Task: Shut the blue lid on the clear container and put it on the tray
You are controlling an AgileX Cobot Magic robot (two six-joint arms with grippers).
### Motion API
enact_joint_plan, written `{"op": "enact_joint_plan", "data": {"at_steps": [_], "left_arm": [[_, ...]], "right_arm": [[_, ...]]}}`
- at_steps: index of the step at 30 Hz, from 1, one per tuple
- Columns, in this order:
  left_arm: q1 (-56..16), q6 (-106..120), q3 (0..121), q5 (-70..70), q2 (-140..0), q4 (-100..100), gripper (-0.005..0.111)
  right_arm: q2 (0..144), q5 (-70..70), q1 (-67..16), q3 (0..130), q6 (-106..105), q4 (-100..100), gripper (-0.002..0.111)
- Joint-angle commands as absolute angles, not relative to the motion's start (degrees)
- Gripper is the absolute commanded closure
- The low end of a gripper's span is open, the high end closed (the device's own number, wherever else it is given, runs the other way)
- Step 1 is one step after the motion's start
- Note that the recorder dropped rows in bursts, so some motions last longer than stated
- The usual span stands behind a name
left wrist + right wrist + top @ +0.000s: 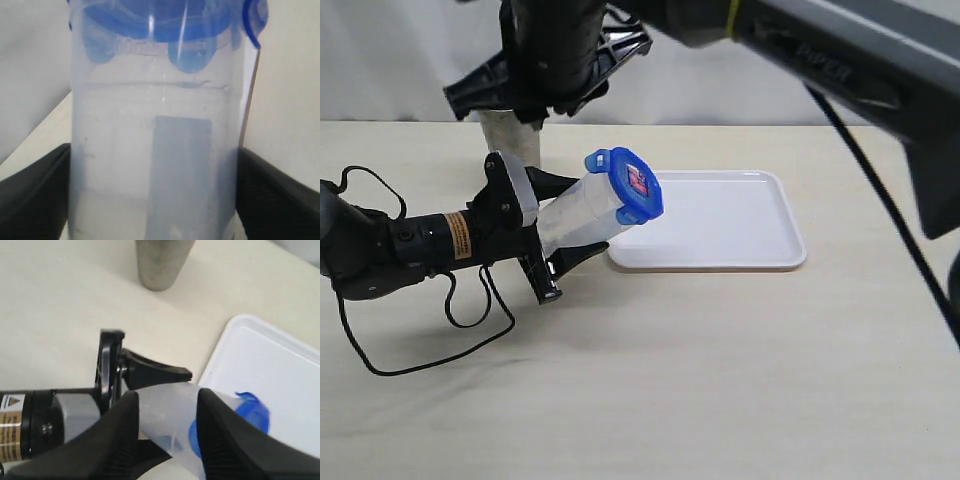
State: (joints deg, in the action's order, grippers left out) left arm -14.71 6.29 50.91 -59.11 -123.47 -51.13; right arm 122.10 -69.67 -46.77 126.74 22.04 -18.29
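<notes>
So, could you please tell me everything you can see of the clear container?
The container is a tall, narrow canister of cloudy translucent plastic with rounded corners and a rectangular label on its wall. It looks empty. The blue lid sits on its mouth, flaps down over the rim; whether they are snapped I cannot tell. The left jaws clamp its lower body from two sides, holding it off the table, tilted, lid end raised toward the tray. Nothing else touches it.

Beige table — tray, tumbler
</notes>
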Motion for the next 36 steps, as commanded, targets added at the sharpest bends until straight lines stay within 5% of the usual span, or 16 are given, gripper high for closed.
{"op": "enact_joint_plan", "data": {"at_steps": [1, 12, 36], "left_arm": [[-14.8, 5.7, 51.0, -60.6, -122.8, -50.5, 0.107], [-14.8, 5.7, 51.0, -60.5, -122.8, -50.3, 0.107], [-14.8, 5.7, 51.0, -60.8, -122.8, -50.5, 0.107]], "right_arm": [[120.1, -70.0, -43.6, 126.5, 26.3, -15.9, 0.07], [120.6, -70.0, -39.3, 116.8, 24.7, -13.4, 0.076], [123.4, -70.0, -40.8, 116.3, 24.9, -12.9, 0.076]]}}
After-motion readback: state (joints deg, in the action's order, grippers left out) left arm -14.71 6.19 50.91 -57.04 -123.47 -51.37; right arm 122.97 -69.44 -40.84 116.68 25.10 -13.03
